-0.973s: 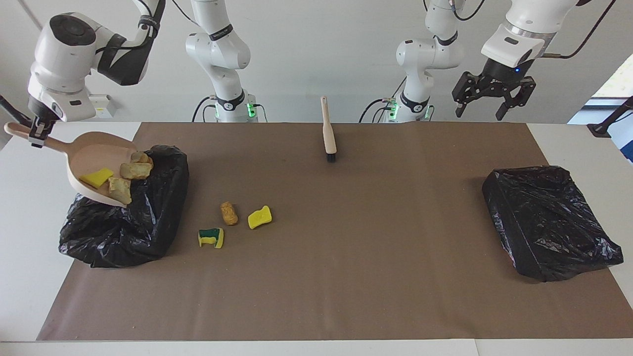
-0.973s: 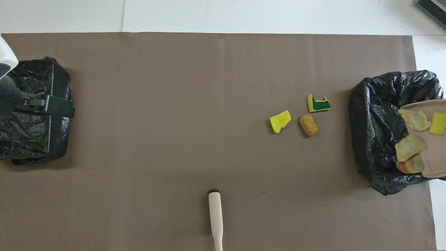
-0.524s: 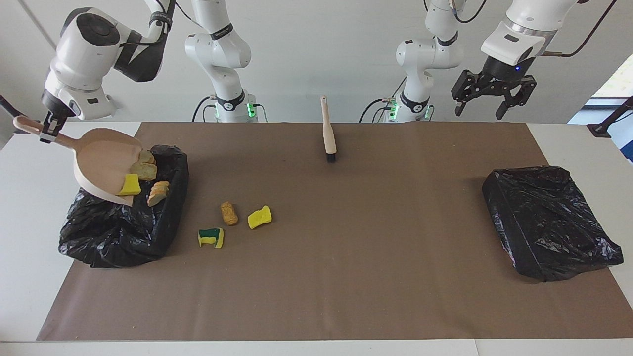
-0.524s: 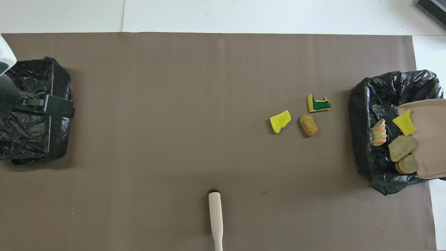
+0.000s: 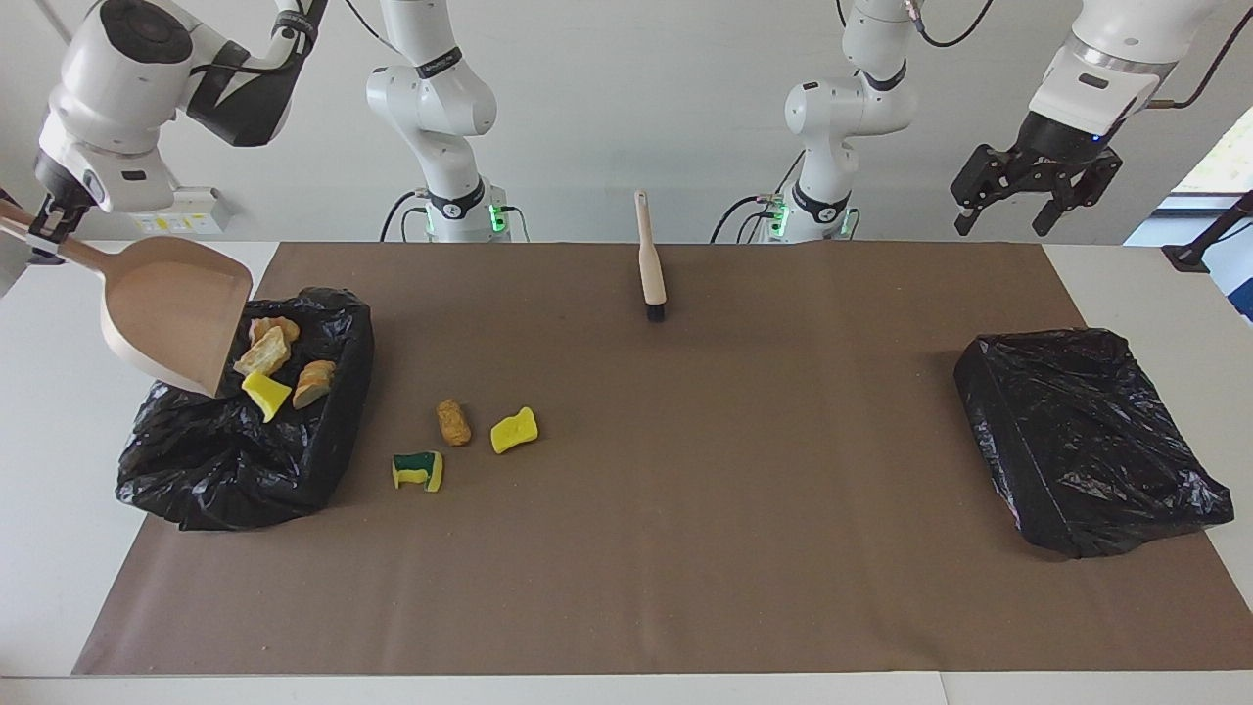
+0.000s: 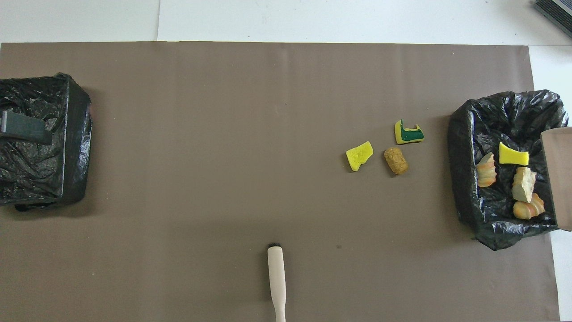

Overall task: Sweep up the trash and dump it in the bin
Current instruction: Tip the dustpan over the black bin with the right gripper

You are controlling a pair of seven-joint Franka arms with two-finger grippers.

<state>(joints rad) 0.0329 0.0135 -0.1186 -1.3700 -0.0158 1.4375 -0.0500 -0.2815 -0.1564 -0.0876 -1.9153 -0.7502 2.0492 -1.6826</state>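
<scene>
My right gripper (image 5: 46, 233) is shut on the handle of the beige dustpan (image 5: 176, 313), which hangs steeply tilted over the black-bagged bin (image 5: 225, 470) at the right arm's end. The pan is bare. Several trash pieces lie in the bin (image 6: 464, 147): a yellow sponge (image 6: 514, 154) and tan foam chunks (image 6: 523, 184). Three trash scraps lie on the mat beside the bin: a yellow piece (image 5: 514, 429), a tan chunk (image 5: 452, 421) and a green-and-yellow sponge (image 5: 418, 470). My left gripper (image 5: 1006, 211) waits open, high over the left arm's end.
The beige brush (image 5: 649, 257) lies on the brown mat near the robots, midway between the arms. A second black-bagged bin (image 5: 1087, 436) sits at the left arm's end. White table borders the mat on all sides but the robots'.
The dustpan tipped steeper and drew back toward the table's end; its sponge and foam pieces slid off into the bin. The left gripper moved outward toward its end of the table.
</scene>
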